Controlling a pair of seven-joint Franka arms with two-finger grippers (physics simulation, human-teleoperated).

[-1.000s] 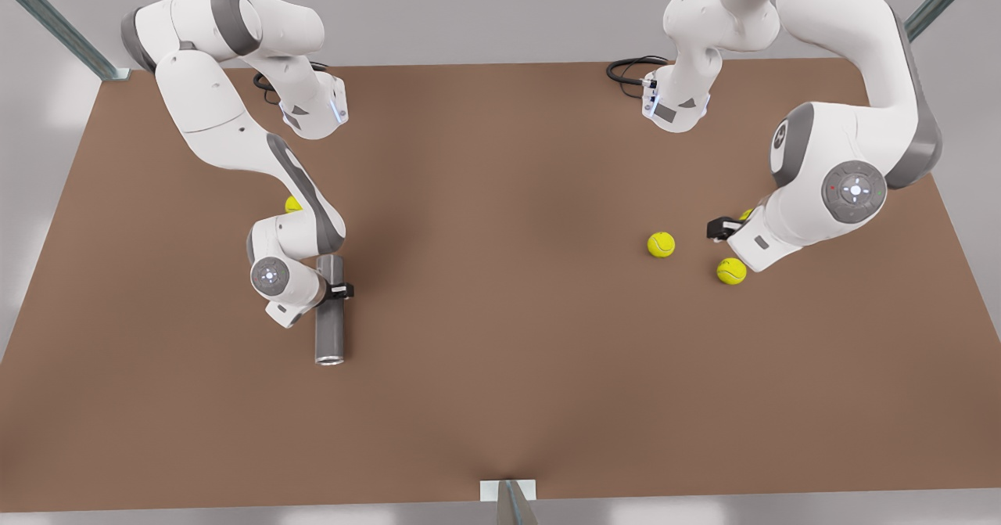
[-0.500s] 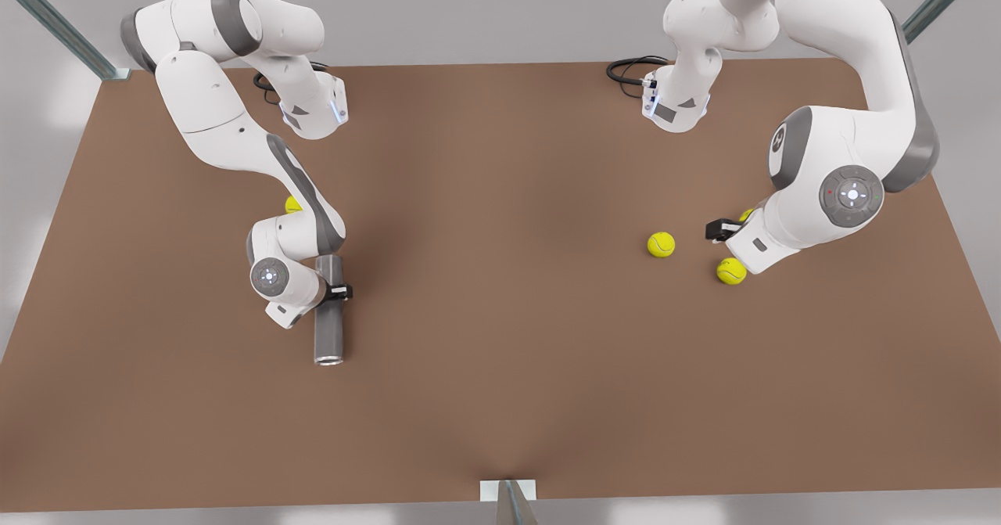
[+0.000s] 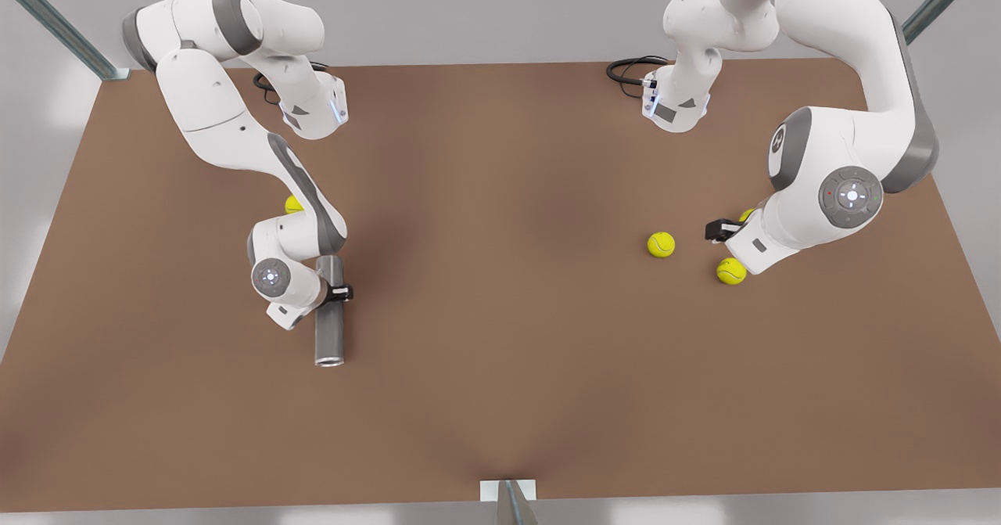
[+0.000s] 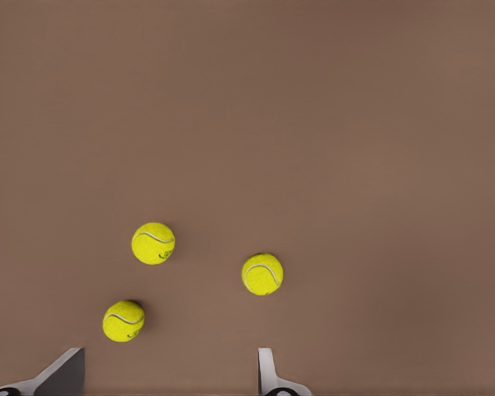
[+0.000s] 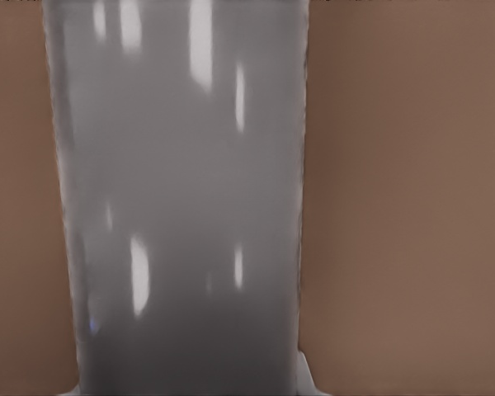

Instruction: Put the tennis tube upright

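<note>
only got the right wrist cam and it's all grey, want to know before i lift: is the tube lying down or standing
Observer: Lying down. The tennis tube rests flat on the table, its silvery rim toward the front view's bottom edge.
Operator: where on it is my gripper
Observer: The right gripper straddles it nearer the far end than the rim, fingers against its sides.
Operator: other arm in the way?
Observer: No. The left gripper waits at the front view's right, open, by three tennis balls.
</note>
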